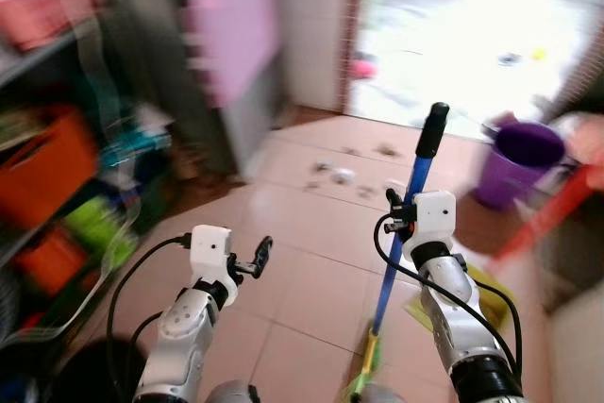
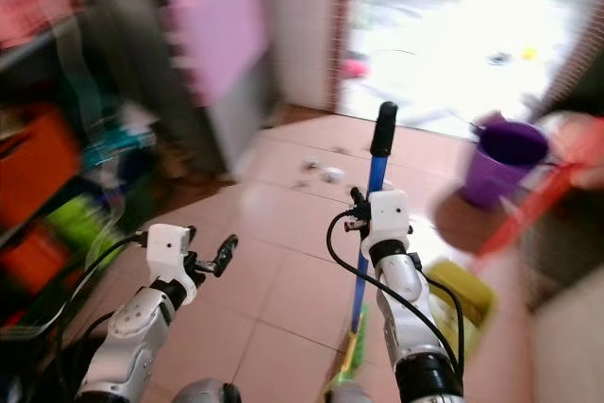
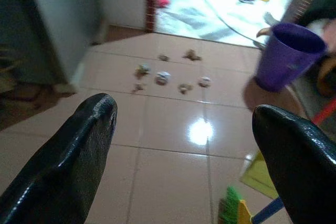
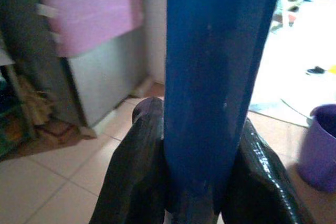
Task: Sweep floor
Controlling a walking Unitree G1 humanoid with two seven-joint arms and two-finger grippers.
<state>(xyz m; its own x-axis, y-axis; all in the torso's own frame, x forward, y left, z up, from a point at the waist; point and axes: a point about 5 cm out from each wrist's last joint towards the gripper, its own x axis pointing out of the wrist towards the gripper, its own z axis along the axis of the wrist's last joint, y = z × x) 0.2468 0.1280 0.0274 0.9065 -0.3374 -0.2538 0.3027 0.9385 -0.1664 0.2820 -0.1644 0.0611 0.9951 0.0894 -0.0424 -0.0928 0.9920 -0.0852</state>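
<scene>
While the head camera is blurred on its left side, the left eye view shows the right gripper (image 1: 404,212) closed around the blue broom handle with a black grip on top (image 1: 422,176). The handle stands almost upright, slightly tilted, and its green bristle head (image 1: 363,373) rests on the pink tiled floor (image 1: 293,261) near the robot. The left gripper (image 1: 260,257) is raised in front of the body with its fingers apart and nothing between them. Small pieces of crumpled litter (image 1: 342,176) lie on the tiles ahead, before the bright doorway. A purple plastic bucket (image 1: 521,162) stands to the right of them.

In the right eye view a yellow flat dustpan (image 2: 462,294) lies on the floor just beside the right arm.

In the left wrist view the two black fingers (image 3: 68,161) are wide apart and hold nothing; between them I see the litter, and the bucket is further to one side.

In the right wrist view both fingers (image 4: 136,171) press on the blue handle from both sides. A pink cover hangs over the upper part of a grey cabinet (image 4: 102,80) behind.
</scene>
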